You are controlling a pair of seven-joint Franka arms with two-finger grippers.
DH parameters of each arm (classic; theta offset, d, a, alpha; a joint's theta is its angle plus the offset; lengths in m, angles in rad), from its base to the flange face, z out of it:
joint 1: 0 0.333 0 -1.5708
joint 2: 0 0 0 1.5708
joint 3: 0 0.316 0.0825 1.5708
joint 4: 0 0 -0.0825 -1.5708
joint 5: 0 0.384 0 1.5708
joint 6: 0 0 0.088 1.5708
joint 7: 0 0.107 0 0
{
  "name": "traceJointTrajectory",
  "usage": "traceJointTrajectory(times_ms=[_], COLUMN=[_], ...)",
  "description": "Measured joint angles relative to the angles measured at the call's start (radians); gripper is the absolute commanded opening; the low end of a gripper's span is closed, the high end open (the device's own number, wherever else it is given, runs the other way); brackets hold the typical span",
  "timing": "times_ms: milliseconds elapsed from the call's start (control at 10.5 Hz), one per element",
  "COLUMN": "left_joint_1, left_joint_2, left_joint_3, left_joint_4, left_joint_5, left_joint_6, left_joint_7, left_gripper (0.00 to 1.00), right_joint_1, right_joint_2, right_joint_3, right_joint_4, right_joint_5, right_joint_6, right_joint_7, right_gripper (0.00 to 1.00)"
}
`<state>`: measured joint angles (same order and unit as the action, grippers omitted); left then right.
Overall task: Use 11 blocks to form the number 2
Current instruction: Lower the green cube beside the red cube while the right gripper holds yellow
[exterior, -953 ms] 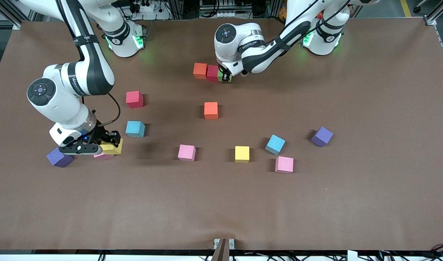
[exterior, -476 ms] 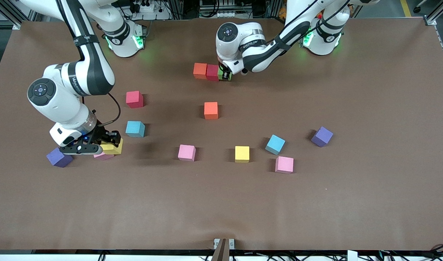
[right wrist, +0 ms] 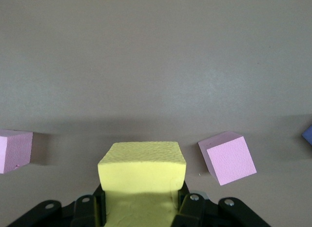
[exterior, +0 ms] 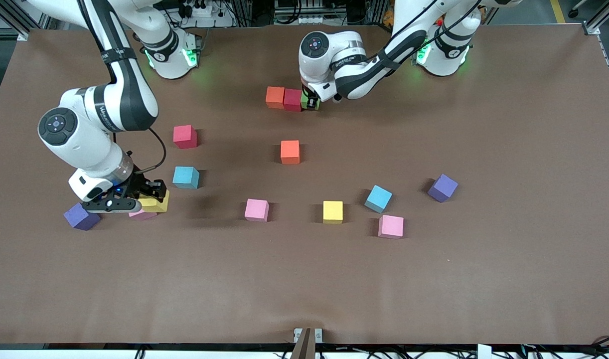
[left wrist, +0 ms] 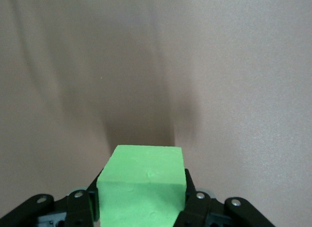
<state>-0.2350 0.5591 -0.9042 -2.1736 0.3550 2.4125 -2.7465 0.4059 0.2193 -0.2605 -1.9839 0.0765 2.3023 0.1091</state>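
Starting with the front view: the left gripper (exterior: 310, 103) sits low at the end of a short row near the robots' bases, closed on the green block (exterior: 304, 101). That block touches the red block (exterior: 292, 99), which in turn touches an orange block (exterior: 275, 97); these three form the only joined run of the number 2 (exterior: 289, 99) visible. The right gripper (exterior: 146, 197) is down toward the right arm's end of the table, clamped on a yellow block (exterior: 155, 203), with a pink block (exterior: 142, 215) partly hidden beneath it and a purple cube (exterior: 80, 216) just beside. Loose on the brown table (exterior: 484, 279) lie a deeper pink block (exterior: 185, 136), a light blue block (exterior: 186, 177), a second orange block (exterior: 290, 151), a pink block (exterior: 256, 210), a yellow block (exterior: 333, 211), a second light blue block (exterior: 378, 198), another pink block (exterior: 390, 226) and a second purple cube (exterior: 442, 187).

Left wrist view: the green block (left wrist: 142, 185) fills the space between the dark fingers (left wrist: 196, 207), gripped on both sides; whether it rests on the table is hard to judge from this angle.

Right wrist view: the yellow block (right wrist: 142, 175) is gripped between the fingers (right wrist: 190, 207). A tilted pink block (right wrist: 227, 157) lies near it on the table, another pink block (right wrist: 14, 151) at the frame edge.
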Motion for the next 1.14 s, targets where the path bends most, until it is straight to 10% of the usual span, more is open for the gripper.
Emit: traceJointTrajectory(times_ms=[1143], left_joint_1=[0.000], left_joint_2=[0.001], left_joint_3=[0.000], left_joint_4=[-0.009], left_joint_5=[0.000], left_joint_6=[0.057], left_joint_7=[0.000], left_gripper=[0.00], right_joint_1=[0.010], right_joint_2=[0.000], right_joint_3=[0.001], right_joint_4=[0.000], right_joint_5=[0.000], right_joint_6=[0.000], right_joint_7=[0.000], right_gripper=[0.41])
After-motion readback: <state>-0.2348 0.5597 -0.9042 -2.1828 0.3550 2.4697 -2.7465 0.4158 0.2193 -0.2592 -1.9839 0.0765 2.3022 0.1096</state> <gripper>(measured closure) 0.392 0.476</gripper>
